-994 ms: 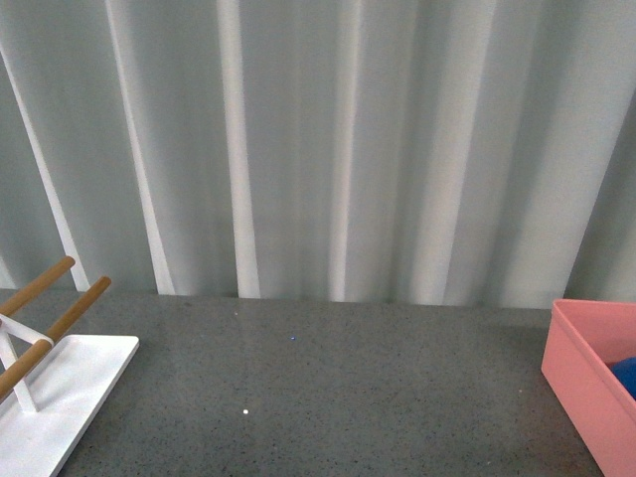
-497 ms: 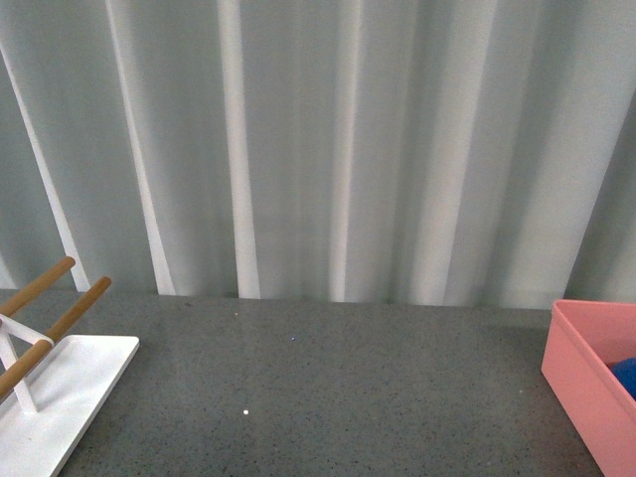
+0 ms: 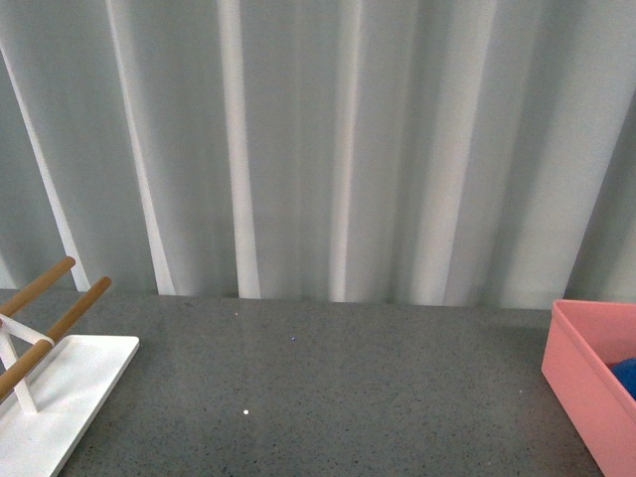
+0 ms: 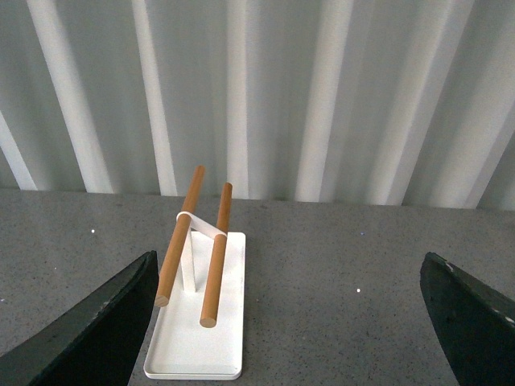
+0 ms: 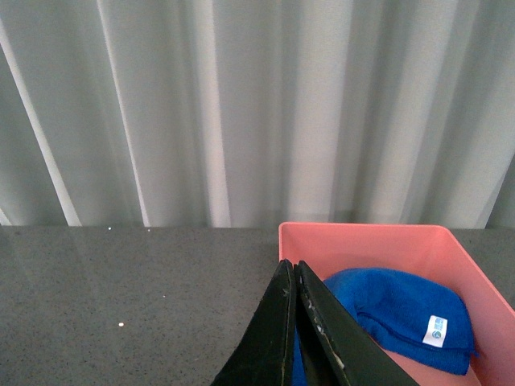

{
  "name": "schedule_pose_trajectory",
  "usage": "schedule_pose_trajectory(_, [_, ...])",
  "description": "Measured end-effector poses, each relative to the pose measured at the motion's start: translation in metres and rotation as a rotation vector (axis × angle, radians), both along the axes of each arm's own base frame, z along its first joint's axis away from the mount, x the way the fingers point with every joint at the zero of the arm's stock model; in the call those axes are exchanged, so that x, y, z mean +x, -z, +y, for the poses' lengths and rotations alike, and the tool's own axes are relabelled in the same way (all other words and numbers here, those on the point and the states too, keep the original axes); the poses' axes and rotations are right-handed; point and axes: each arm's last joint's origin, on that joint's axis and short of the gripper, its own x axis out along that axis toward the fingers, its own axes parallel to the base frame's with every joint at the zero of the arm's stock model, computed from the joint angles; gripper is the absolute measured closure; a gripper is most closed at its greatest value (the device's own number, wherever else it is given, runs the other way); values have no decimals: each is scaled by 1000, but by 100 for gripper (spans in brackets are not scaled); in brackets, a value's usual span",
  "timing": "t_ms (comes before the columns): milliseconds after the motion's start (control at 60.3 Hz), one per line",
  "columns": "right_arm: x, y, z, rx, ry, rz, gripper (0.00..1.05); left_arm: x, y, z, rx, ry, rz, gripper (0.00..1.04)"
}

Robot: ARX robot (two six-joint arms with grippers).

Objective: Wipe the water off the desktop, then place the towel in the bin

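The bright blue towel (image 5: 398, 314) lies bunched inside the salmon-pink bin (image 5: 362, 241), with a small white label showing. In the front view only the bin's left wall (image 3: 586, 383) and a sliver of the towel (image 3: 626, 376) show at the right edge. My right gripper (image 5: 292, 269) is shut on the towel's edge, its closed tips over the bin's near-left corner. My left gripper (image 4: 294, 281) is open and empty above the dark grey speckled desktop (image 4: 338, 249). Neither arm shows in the front view. The desktop (image 3: 328, 388) shows no pool of water, only tiny bright specks.
A white rack (image 3: 60, 388) with two wooden rods (image 3: 60, 318) stands at the desktop's left; it also shows in the left wrist view (image 4: 201, 322). A pleated pale curtain (image 3: 328, 149) closes off the back.
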Motion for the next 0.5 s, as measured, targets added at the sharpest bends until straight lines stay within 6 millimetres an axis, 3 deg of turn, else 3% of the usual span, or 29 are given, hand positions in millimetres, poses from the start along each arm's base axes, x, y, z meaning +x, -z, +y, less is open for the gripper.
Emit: schedule_pose_trajectory(497, [-18,4,0,1,3,9,101,0,0,0,0,-1,0,7])
